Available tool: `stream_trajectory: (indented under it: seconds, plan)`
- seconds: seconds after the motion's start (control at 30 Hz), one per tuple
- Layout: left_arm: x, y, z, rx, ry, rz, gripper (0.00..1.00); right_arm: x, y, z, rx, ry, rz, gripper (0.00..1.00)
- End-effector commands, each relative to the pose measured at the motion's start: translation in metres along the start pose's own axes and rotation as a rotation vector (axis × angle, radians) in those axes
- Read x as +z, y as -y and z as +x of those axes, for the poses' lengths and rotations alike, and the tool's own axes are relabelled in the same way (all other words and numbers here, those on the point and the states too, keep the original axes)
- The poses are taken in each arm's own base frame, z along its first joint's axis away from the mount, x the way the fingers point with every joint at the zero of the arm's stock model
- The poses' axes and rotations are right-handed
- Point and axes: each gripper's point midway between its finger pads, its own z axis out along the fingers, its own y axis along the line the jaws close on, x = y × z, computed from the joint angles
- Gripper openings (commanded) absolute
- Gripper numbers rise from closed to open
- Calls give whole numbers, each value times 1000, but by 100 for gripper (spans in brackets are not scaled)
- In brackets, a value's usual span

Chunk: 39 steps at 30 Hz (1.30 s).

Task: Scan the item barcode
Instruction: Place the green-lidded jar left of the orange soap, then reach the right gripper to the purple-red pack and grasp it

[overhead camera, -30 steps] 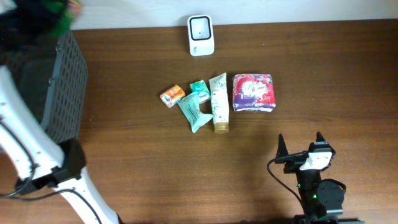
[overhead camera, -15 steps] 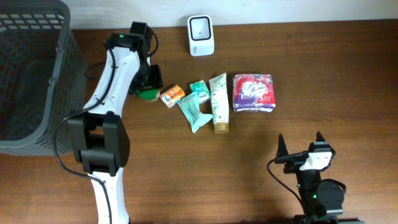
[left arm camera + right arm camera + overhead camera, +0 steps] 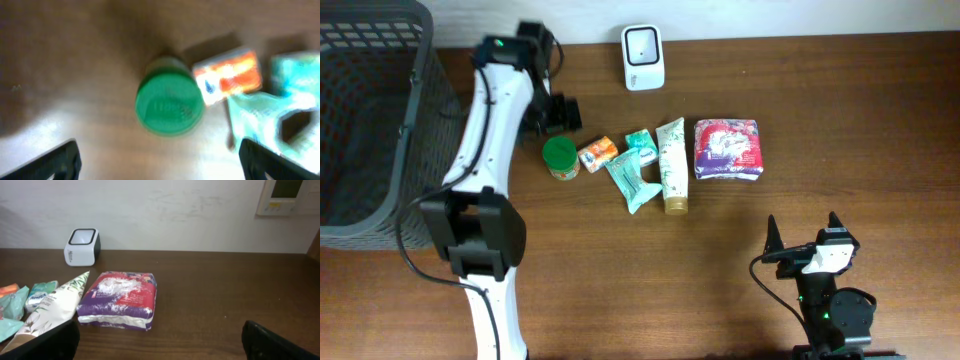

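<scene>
Left wrist view: the left claw (image 3: 162,161) stands wide open and empty, with the round green-lidded jar (image 3: 170,103) upright on the brown wooden table (image 3: 75,75) just ahead of its fingertips (a small orange-and-white box (image 3: 227,76) lies just beside the jar). The right claw (image 3: 162,341) gapes empty too.

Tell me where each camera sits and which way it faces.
Overhead: above the table, looking straight down; left arm and right hand show.
Left wrist: above the jar, looking down; its fingertips at bottom corners.
Right wrist: low over the table, facing the scanner, pack and wall; fingertips at bottom corners.
Shared: jar, overhead and left wrist; scanner and pack, overhead and right wrist.
</scene>
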Motion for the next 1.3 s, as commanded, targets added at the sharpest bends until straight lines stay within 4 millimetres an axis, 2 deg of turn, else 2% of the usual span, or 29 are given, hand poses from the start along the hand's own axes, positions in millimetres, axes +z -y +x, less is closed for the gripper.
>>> stream_trajectory:
  seconds: [0.0, 0.03, 0.07, 0.17, 0.9, 0.97, 1.0, 1.03, 1.07, 1.13, 1.17, 1.2, 1.23, 1.27]
  plan:
    - [-97, 2, -13, 7, 214, 80, 99, 0, -1, 3, -7, -5, -1, 99]
    - [-124, 9, -12, 26, 276, 144, 99, 0, -1, 3, -7, -5, -1, 98]
    - [-149, 8, -5, 33, 332, 170, 99, 0, -1, 3, -7, -5, -1, 99]
    - [-180, 4, 6, 129, 408, 175, 99, 0, -1, 3, -7, -5, -1, 99]
    - [-181, 3, 6, 127, 410, 175, 99, 0, -1, 2, -5, -1, -4, 99]
    - [-181, 3, 6, 127, 410, 175, 99, -3, -33, -3, 35, 16, -191, 99]
    - [-181, 3, 6, 127, 410, 175, 99, -15, -70, -5, 131, 1, -417, 98]
    - [-181, 3, 6, 127, 410, 175, 99, -21, -83, -5, 149, -8, -504, 99]
    - [-181, 3, 6, 127, 410, 175, 99, -30, -96, -18, 146, 39, -598, 99]
    - [-181, 3, 6, 127, 410, 175, 99, -34, -98, -35, 134, 111, -619, 99]
    - [-181, 3, 6, 127, 410, 175, 99, -37, -97, -57, 117, 207, -615, 99]
    - [-181, 3, 6, 127, 410, 175, 99, -39, -90, -76, 100, 293, -578, 99]
    - [-181, 3, 6, 127, 410, 174, 99, -40, -71, -105, 105, 395, -462, 99]
    - [-181, 3, 6, 127, 410, 175, 99, -39, -58, -121, 117, 423, -382, 99]
